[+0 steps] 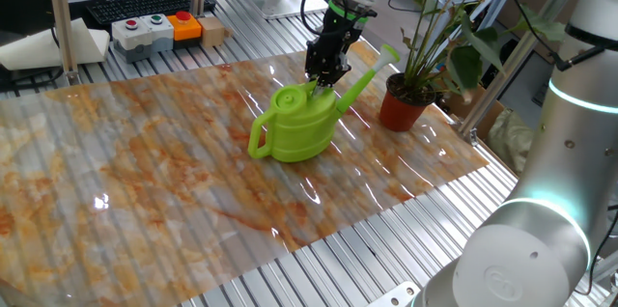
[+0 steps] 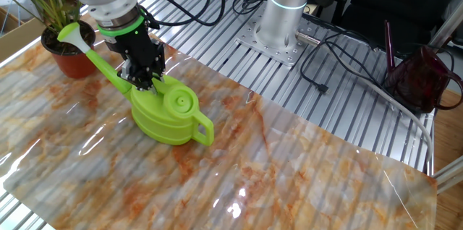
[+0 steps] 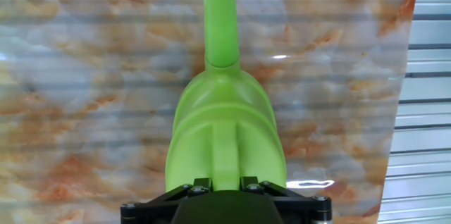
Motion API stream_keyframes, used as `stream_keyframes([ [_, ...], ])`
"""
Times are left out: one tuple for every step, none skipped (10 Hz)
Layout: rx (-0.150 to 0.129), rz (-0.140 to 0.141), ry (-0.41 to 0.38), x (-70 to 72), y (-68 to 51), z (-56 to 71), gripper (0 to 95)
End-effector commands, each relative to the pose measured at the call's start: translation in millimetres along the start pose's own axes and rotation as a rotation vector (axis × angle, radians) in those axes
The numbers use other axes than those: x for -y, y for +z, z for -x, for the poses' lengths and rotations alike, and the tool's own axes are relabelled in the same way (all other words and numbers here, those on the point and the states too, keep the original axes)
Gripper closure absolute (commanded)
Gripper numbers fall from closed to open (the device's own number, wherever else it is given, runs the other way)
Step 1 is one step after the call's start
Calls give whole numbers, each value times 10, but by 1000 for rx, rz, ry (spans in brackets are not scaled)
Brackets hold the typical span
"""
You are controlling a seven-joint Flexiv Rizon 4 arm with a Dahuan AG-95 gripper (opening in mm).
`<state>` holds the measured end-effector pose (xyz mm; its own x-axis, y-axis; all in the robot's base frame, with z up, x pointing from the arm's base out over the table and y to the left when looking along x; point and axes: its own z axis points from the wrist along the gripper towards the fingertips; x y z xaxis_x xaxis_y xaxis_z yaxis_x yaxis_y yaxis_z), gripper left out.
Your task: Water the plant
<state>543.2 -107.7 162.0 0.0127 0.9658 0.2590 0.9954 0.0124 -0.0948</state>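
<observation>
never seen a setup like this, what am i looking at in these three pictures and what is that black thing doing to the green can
It is a robot arm bolted to a metal table. The black part at its end is its tool, two fingers that pinch things. Two pictures come from fixed cameras on different sides of the table. The third comes from a camera on the hand, looking down along the fingers.

On the marbled orange-and-white mat stands a lime-green watering can. The tool is closed on the ridge on top of the can, which rests upright on the mat. The spout points toward a potted plant in a red pot at the mat's edge. Nothing is being poured yet.

A box with coloured buttons sits farther back on the table.
</observation>
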Motion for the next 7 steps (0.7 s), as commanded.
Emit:
stream_keyframes([
  [7,2,-11,-11,-33,-5,950],
  [26,6,-37,-11,-32,-5,950],
  [50,12,-69,-13,-30,-5,950],
  [59,14,-79,-13,-30,-5,950],
  [63,19,-89,-13,-29,-5,950],
  [65,19,-97,-14,-29,-5,950],
  [66,20,-96,-15,-28,-5,950],
])
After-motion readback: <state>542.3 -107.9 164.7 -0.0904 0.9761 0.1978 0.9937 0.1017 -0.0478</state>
